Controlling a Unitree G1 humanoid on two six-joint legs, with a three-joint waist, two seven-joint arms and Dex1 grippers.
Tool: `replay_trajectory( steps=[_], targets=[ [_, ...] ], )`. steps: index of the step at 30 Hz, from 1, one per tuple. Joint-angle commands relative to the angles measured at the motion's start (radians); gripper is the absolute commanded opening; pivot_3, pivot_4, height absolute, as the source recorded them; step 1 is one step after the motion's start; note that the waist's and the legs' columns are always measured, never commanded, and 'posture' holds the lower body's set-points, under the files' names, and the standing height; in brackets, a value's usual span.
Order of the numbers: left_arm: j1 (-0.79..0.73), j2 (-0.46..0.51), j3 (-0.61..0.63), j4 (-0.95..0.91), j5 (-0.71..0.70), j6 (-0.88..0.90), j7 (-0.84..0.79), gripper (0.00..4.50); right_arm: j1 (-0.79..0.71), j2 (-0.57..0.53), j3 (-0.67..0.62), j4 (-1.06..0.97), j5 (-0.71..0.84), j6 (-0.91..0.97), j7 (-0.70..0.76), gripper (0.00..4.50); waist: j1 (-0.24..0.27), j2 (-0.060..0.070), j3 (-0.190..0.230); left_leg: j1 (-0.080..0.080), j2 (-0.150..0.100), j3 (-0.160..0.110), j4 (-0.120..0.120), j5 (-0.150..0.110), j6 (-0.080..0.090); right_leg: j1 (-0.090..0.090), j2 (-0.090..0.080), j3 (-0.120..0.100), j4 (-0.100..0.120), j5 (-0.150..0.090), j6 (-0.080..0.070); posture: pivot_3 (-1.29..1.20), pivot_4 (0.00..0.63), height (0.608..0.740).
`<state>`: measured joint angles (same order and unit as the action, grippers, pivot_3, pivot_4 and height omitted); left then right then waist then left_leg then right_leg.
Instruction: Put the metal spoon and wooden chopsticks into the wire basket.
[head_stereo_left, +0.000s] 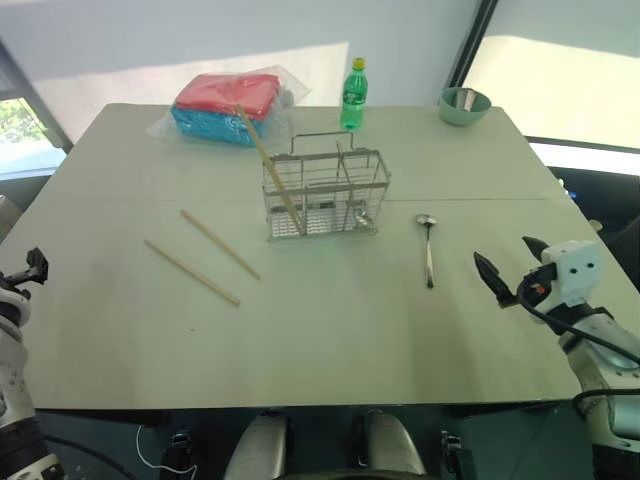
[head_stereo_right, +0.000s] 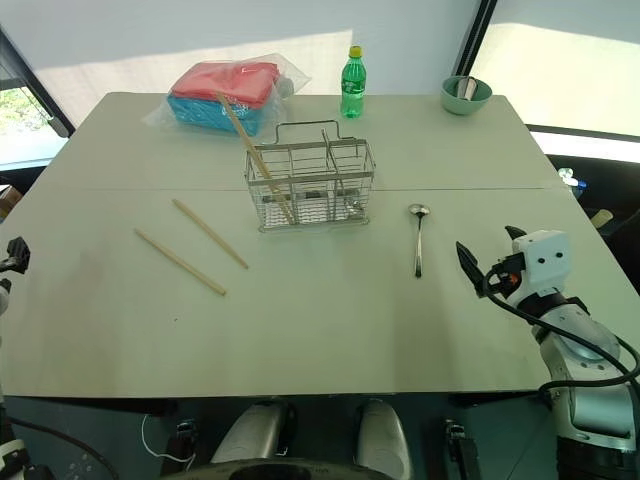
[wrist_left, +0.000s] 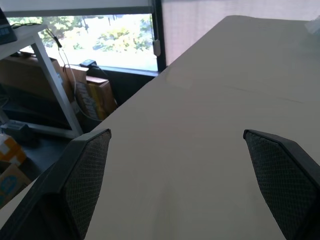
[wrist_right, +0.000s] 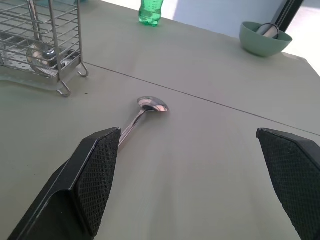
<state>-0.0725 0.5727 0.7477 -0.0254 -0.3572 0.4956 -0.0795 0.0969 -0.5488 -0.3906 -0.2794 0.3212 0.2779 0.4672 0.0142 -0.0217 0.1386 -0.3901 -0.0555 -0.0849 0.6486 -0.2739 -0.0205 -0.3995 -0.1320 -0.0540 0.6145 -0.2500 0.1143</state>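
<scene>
Worktop (head_stereo_left: 330, 350): pale grey-green, wide.
Basket (head_stereo_left: 325, 195): wire, near the middle of the worktop, a little toward the far edge.
Chopstick in basket (head_stereo_left: 270, 170): one stick stands tilted in the basket's left compartment, its top leaning toward the far left corner.
Loose chopsticks (head_stereo_left: 205, 258): two lie flat on the worktop, left of the basket, slanted, side by side and apart.
Spoon (head_stereo_left: 427, 248): lies flat just right of the basket, bowl toward the far edge, handle toward the near edge.
Basket contents: something shiny and round sits low in the right end, possibly another spoon; hard to tell.
Right gripper (head_stereo_left: 510, 265): above the near right part of the worktop, fingers (wrist_right: 95, 175) spread wide and empty, near the spoon's handle end.
Left gripper (wrist_left: 185, 175): at the left edge, fingers wide apart, holding nothing.
Far edge: green bottle (head_stereo_left: 353, 95), pale green bowl (head_stereo_left: 464, 106) at the far right corner, red and blue bag (head_stereo_left: 228, 105) toward the far left.
</scene>
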Motion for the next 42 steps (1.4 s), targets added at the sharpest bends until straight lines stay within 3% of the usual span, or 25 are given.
replay_trajectory(
  steps=[1, 20, 25, 30, 34, 42],
  targets=[
    [-0.003, 0.016, 0.0, -0.041, 0.01, -0.018, 0.002, 4.5, -0.007, 0.0, -0.019, -0.022, 0.006, -0.015, -0.005, 4.49, 0.0, 0.0, 0.0, 0.0, 0.0, 0.0, 0.0, 0.0, 0.0, 0.0, 0.0, 0.0, 0.0, 0.0, 0.0, 0.0, 0.15, 0.667],
    [-0.01, 0.025, -0.03, -0.07, 0.007, -0.021, -0.033, 4.5, -0.046, -0.026, -0.016, -0.011, 0.01, 0.01, 0.008, 4.49, 0.0, -0.001, 0.0, 0.0, 0.0, 0.0, 0.0, 0.0, 0.0, 0.0, 0.0, 0.0, 0.0, 0.0, 0.0, 0.0, 0.15, 0.667],
    [-0.043, 0.145, -0.103, -0.237, -0.162, 0.121, -0.262, 4.5, -0.159, -0.13, 0.023, 0.003, -0.01, 0.095, 0.037, 4.49, 0.0, 0.0, 0.002, -0.002, 0.0, 0.0, 0.001, 0.0, 0.0, -0.002, 0.0, -0.001, 0.0, 0.0, -0.001, 0.0, 0.15, 0.667],
    [-0.106, 0.254, -0.165, -0.36, -0.346, 0.247, -0.439, 4.5, -0.318, -0.146, 0.097, -0.012, -0.012, 0.314, -0.047, 4.49, -0.004, 0.0, 0.001, -0.001, 0.0, 0.0, 0.0, 0.0, 0.0, 0.0, 0.0, 0.0, 0.0, 0.0, -0.001, 0.0, 0.15, 0.667],
    [-0.13, 0.333, -0.204, -0.448, -0.47, 0.312, -0.573, 4.5, -0.448, -0.074, 0.17, -0.032, -0.016, 0.561, -0.179, 4.49, -0.009, 0.001, 0.002, -0.003, 0.0, 0.001, -0.001, 0.0, 0.001, 0.0, 0.0, 0.0, 0.0, -0.001, -0.002, 0.0, 0.15, 0.667],
    [-0.149, 0.406, -0.246, -0.493, -0.541, 0.334, -0.675, 4.5, -0.613, 0.075, 0.214, 0.088, -0.038, 0.829, -0.323, 4.49, -0.003, 0.003, 0.003, -0.003, -0.001, 0.0, -0.001, 0.0, 0.001, -0.002, 0.0, 0.0, 0.0, -0.002, -0.004, 0.0, 0.15, 0.667]
  ],
)
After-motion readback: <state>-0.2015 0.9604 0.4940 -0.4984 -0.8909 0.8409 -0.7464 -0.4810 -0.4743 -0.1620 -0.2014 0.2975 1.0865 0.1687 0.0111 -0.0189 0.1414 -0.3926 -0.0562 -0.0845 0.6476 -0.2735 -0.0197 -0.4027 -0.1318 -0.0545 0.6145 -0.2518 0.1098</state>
